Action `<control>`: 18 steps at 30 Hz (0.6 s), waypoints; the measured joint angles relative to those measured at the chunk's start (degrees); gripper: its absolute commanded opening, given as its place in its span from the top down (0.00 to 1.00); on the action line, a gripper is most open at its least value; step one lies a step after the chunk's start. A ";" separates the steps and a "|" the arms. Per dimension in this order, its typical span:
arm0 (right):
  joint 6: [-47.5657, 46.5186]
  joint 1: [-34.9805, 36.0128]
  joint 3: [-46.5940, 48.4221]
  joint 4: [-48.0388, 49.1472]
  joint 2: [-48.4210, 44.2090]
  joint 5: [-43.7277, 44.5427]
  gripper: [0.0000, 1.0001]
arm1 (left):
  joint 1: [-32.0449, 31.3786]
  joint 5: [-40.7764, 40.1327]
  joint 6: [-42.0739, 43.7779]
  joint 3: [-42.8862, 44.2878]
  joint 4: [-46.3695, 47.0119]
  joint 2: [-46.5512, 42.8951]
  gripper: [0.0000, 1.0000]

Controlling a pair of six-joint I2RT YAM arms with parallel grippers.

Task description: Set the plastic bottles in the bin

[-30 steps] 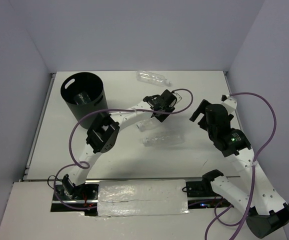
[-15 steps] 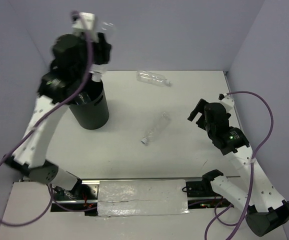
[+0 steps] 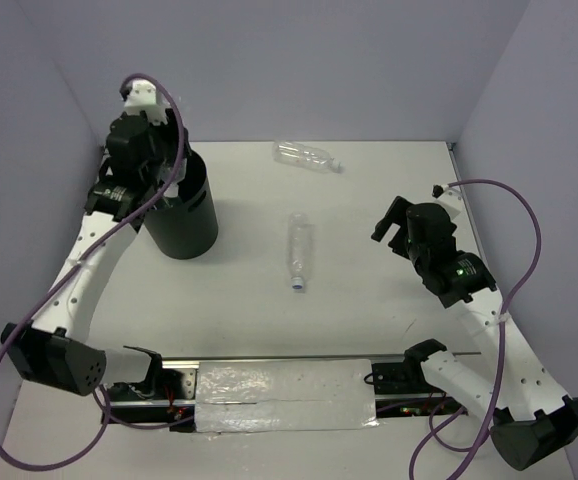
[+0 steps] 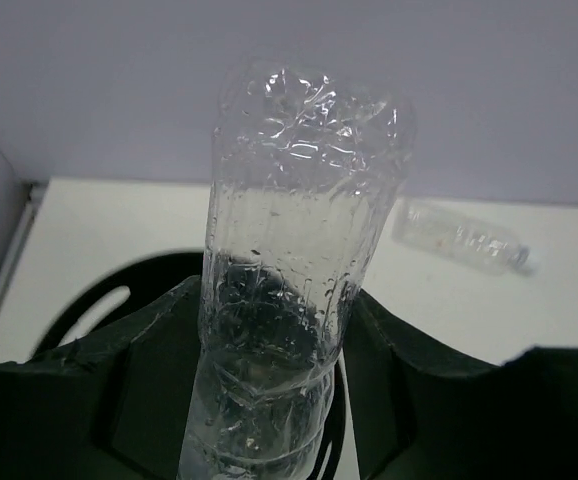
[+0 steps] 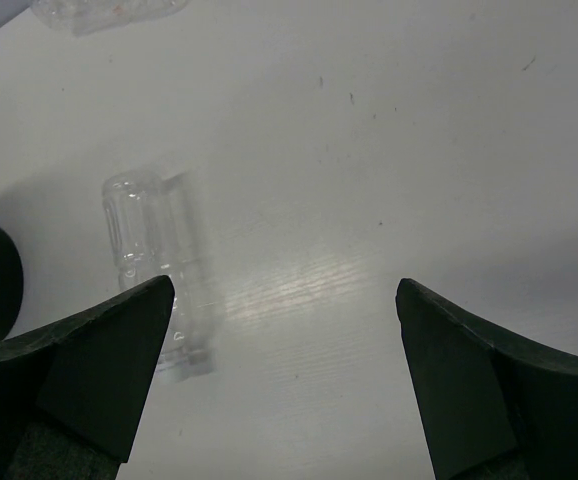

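The left arm [image 3: 77, 272] reaches high and away from its base, with the wrist bent over at the far left. The left claw [image 4: 274, 350] is partly open around a clear plastic bottle [image 4: 299, 230], one finger on either side. The right arm [image 3: 484, 310] is folded at the elbow. The right claw [image 5: 284, 300] is spread wide and holds nothing, angled downward.

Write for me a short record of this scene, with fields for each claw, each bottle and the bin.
left claw: partly open around held bottle
held bottle: over the bin, not yet released
right claw: open, empty, above the table
middle bottle: lying on the table, cap toward the arms
far bottle: lying near the back edge
bin contents: cannot tell
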 measured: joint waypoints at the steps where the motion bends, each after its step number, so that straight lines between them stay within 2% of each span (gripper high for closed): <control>1: 0.00 0.00 0.00 0.00 0.00 0.00 0.00 | 0.24 -0.02 -0.55 -2.54 0.83 0.70 0.35; 4: 0.00 0.00 0.00 -0.02 -0.04 0.00 0.00 | 0.72 -0.28 -2.03 -8.22 2.16 1.40 0.33; 6: 0.00 0.00 -0.02 -0.02 -0.04 0.02 0.00 | 0.98 -0.72 -3.17 -10.40 3.32 1.20 0.25; 7: -0.02 0.00 -0.02 -0.02 -0.04 0.02 0.00 | 1.22 -0.96 -3.82 -11.58 4.55 1.01 0.19; 8: -0.07 0.00 -0.02 -0.02 -0.04 0.02 0.00 | 1.38 -1.18 -4.44 -12.26 5.18 0.79 0.01; 18: -0.17 0.00 -0.02 0.24 1.22 -0.52 0.00 | 1.97 -1.07 -6.56 -12.59 5.01 -3.41 0.01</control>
